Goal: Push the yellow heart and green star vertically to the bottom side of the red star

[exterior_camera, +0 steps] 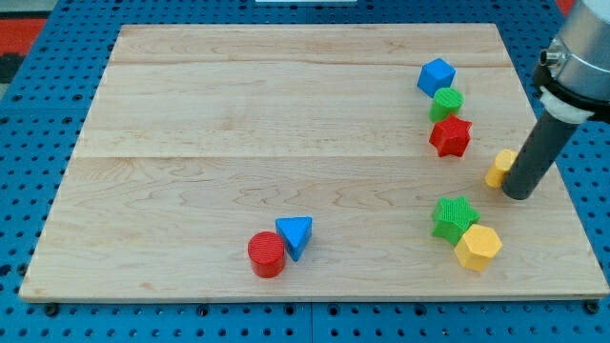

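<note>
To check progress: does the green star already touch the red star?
No, the green star lies apart from the red star, lower in the view, with bare board between them.

A pale wooden board (286, 143) is lying on a blue perforated table (38, 314). Even light is falling across it, casting soft shadows.

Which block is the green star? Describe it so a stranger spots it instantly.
Start at the wooden board's lower right area. Two blocks touch there: the green star and, at its lower right, a yellow hexagonal block. Unlike the round green block higher up, it has points.
</note>
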{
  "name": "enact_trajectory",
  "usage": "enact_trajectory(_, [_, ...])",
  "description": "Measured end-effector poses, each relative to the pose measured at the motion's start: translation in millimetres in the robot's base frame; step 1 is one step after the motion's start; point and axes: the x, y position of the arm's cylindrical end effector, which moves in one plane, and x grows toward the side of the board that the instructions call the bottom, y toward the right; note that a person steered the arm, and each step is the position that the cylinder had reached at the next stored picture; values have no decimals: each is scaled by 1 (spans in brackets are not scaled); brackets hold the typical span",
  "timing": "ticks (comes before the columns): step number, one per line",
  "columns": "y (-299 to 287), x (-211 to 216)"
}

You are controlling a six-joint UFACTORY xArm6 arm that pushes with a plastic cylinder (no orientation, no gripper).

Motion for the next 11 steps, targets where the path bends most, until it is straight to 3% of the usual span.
enact_trajectory(1, [0, 0])
enact_trajectory(3, [62, -4])
enact_trajectory(5, [-24, -8])
enact_trajectory(6, [-2, -8])
enact_trajectory(7, [62, -15])
enact_trajectory(8, [3, -45])
enact_trajectory(9, [-34, -42])
enact_trajectory(10, [-23, -33])
enact_trajectory(11, [36, -11])
